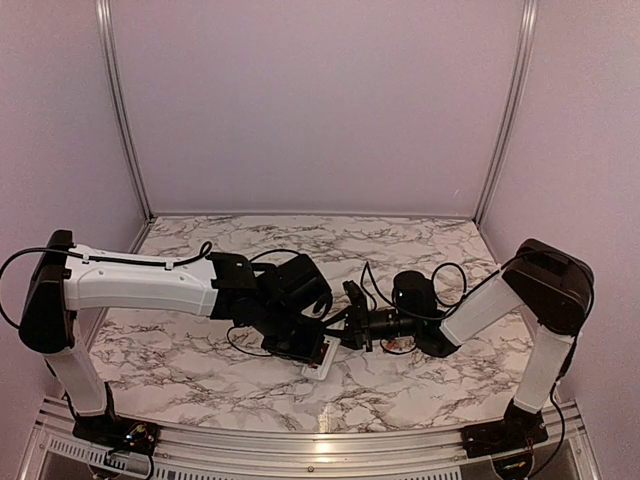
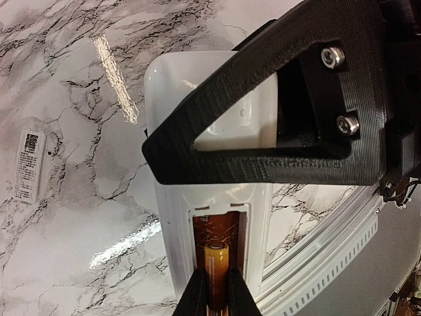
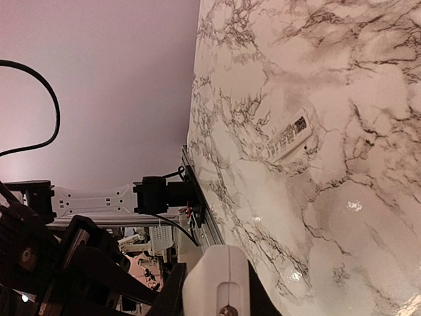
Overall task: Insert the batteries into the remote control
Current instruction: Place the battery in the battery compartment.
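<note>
Where the two arms meet over the near middle of the grey-veined white marble table (image 1: 200, 370), we find the small white rectangular plastic remote control (image 2: 171, 85) held off the surface, its back face turned toward the left wrist camera.

Right gripper: one black triangular printed finger (image 2: 263, 164) lies across the remote's back, touching it. The opposite finger is hidden beneath the casing. From that contact and the remote's raised position, we record this gripper as clamped on the remote.

The recessed battery bay (image 2: 200, 227) stands uncovered at the end of the remote nearer the table's ribbed aluminium edge rail (image 2: 329, 263). One tiny orange cylindrical battery (image 2: 216, 263) lies lengthwise in the bay, roughly along its centre line (whether it is fully seated we cannot tell).

Left gripper (image 2: 216, 299): its two slim black fingertips (image 2: 192, 296) are set narrow, one on each side of the battery and touching it, pinching the cell inside the bay. In the right wrist view the rounded white end of the remote (image 3: 214, 276) fills the space between the right gripper's fingers.

Also noted: a small flat white cover piece with a printed black label (image 2: 29, 164) lies on the marble, well apart from the remote and touching nothing else.
</note>
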Controlling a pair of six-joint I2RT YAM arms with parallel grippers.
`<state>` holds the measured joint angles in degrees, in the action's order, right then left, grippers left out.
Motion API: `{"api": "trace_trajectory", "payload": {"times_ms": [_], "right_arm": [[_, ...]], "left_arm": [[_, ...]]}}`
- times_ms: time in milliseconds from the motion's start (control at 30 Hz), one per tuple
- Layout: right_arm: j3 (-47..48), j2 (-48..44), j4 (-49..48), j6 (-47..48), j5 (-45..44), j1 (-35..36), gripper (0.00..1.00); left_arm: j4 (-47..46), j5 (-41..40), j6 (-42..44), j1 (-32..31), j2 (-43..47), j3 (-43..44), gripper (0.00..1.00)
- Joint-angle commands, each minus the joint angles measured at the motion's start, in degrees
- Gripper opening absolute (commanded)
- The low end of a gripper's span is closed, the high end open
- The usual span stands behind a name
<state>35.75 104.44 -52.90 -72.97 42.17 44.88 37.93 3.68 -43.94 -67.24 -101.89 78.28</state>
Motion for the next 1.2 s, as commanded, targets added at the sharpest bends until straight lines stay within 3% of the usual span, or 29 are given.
{"api": "trace_trajectory", "payload": {"times_ms": [0,600,1000,1167], "right_arm": [[1.5,0.4,-3.7,-1.9,-0.1,0.7,0.0],[1.2,2.2,-8.1,-4.4,1.0,0.6,0.0],[0.7,2.0,-8.1,-4.3,1.1,0.6,0.0],[0.7,1.8,-7.6,-4.0,1.2,0.6,0.0]], "left_arm": [[5.3,-3.2,-0.2,-0.3,-2.1,1.7,0.04],[8.1,-5.8,0.2,-0.1,-4.9,5.0,0.21],[8.5,-7.1,0.9,0.6,-1.9,5.5,0.24],[8.5,-8.1,1.8,0.5,-0.7,5.2,0.3]]}}
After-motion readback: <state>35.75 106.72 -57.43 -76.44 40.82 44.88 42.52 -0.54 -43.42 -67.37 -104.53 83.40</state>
